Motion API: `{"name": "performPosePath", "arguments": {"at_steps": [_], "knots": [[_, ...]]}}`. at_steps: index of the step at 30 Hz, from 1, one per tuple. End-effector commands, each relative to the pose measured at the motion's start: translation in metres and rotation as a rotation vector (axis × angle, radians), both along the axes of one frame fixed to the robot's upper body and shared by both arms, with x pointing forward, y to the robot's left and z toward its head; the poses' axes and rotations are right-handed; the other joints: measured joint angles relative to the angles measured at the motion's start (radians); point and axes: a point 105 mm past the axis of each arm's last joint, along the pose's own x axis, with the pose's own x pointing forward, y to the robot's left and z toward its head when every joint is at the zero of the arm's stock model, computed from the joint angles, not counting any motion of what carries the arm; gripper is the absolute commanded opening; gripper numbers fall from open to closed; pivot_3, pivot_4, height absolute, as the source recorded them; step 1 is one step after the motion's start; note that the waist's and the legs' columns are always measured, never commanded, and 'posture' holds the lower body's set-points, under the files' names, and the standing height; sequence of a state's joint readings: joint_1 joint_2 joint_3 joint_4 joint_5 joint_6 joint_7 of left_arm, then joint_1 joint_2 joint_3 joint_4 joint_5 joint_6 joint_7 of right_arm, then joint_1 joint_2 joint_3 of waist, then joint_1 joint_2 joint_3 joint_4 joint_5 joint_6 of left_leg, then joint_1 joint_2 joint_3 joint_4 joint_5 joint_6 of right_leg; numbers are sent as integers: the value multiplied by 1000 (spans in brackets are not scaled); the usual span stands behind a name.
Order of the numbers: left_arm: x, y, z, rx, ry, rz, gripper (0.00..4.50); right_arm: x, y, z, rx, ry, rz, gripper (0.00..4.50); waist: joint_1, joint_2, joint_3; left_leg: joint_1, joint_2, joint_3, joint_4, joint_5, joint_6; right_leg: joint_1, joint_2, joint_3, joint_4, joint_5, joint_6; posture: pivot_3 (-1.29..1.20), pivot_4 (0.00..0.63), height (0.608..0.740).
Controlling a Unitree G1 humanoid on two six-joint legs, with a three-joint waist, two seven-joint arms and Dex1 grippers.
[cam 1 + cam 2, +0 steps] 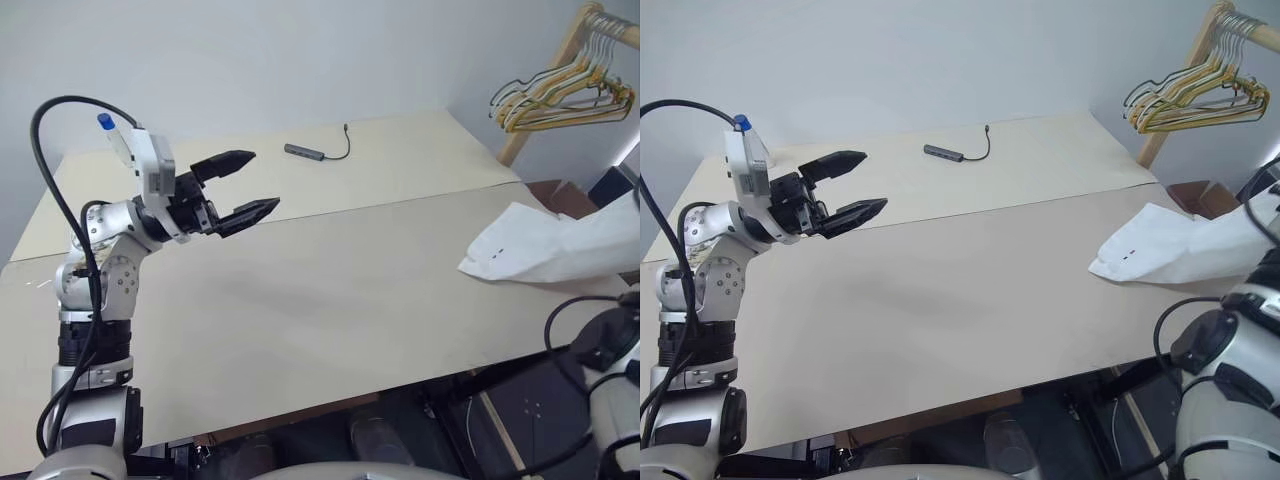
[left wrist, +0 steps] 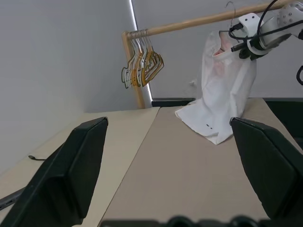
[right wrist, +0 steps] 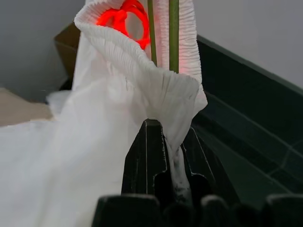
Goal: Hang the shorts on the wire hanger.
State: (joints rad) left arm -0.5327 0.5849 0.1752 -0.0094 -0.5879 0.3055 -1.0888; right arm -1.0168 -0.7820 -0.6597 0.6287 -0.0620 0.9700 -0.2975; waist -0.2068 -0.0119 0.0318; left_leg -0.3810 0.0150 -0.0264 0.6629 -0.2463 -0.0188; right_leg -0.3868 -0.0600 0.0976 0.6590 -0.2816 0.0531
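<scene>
Right claw [image 3: 163,142] clamped together on the elasticated waistband of the shorts [image 2: 222,90], holding them up at the far right of the scene beside a wooden rail [image 2: 199,21]. Two thin green wires of the wire hanger [image 3: 173,33] run up through the waist opening, so the hanger appears already threaded into the garment. The lower part of the shorts trails down onto the right end of the counter [image 1: 330,300], where a tiny dark mark shows near the hem. Left claw [image 1: 240,187] empty, fingers wide apart, held above the left part of the counter, well apart from the shorts.

Step in hand, as judged: carrying the waistband across the hanger so that the garment sits on it. To do this well, the grip should stay on the gathered band rather than the thin cloth below; the band should be spread evenly along the wire so neither side slides off; the hem should be lifted free of the counter before release.

Also present: a bunch of yellow and white hangers [image 1: 560,95] on the rail, and a small grey adapter with cable [image 1: 310,152] on the far part of the counter.

Writing: none legible. A pink-red mark [image 3: 124,16] inside the waistband cannot be read.
</scene>
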Motion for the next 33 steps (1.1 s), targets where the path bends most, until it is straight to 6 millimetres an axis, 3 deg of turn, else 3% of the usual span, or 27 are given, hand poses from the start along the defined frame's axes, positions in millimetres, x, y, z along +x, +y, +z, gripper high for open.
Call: {"name": "performPosePath", "arguments": {"at_steps": [1, 5, 13, 18, 30, 31, 33], "knots": [[-3, -1, 10, 19, -53, 2, 4487, -4, -18, 30, -1, -137, -42, 0, 0, 1, 0, 1, 0, 0, -2, 0, 0, 1, 0, 0, -1, 0, 0, -136, 0, 740], [-4, -2, 7, 24, -44, -3, 4487, -7, -29, 30, 43, -161, -64, 0, 0, 2, 1, 1, 0, 1, -3, 0, 0, 1, 0, 0, -3, 0, 0, -138, 0, 740], [-11, -4, 9, 21, -48, -50, 4487, -4, -28, 1, 220, -186, -71, 0, -4, 3, 1, 2, 0, 2, -3, 0, 0, 2, 1, 2, -4, 0, 0, -136, 0, 740], [-19, -6, 18, -20, -62, -119, 4487, -9, -35, -10, 179, -134, -79, 0, -1, 3, 1, 2, 0, 2, -3, 0, 0, 2, 1, 1, -5, 0, 0, -133, 0, 740], [-22, -6, 17, -40, -56, -143, 4500, -13, -41, -3, 51, -74, -108, 4243, -1, 3, 1, 3, 0, 2, -3, 0, 0, 4, 1, 2, -5, 0, 1, -126, 0, 740], [-22, -6, 16, -40, -55, -141, 4500, -13, -42, 0, 24, -65, -117, 4487, 0, 3, 1, 2, 0, 2, -3, 0, 0, 4, 1, 2, -5, 0, 1, -124, 0, 740], [-22, -6, 15, -40, -54, -138, 4500, -17, -45, 8, -46, -41, -160, 4487, 0, 3, 1, 2, 0, 2, -3, 0, 0, 4, 1, 2, -6, 0, 1, -123, 0, 740]]}}
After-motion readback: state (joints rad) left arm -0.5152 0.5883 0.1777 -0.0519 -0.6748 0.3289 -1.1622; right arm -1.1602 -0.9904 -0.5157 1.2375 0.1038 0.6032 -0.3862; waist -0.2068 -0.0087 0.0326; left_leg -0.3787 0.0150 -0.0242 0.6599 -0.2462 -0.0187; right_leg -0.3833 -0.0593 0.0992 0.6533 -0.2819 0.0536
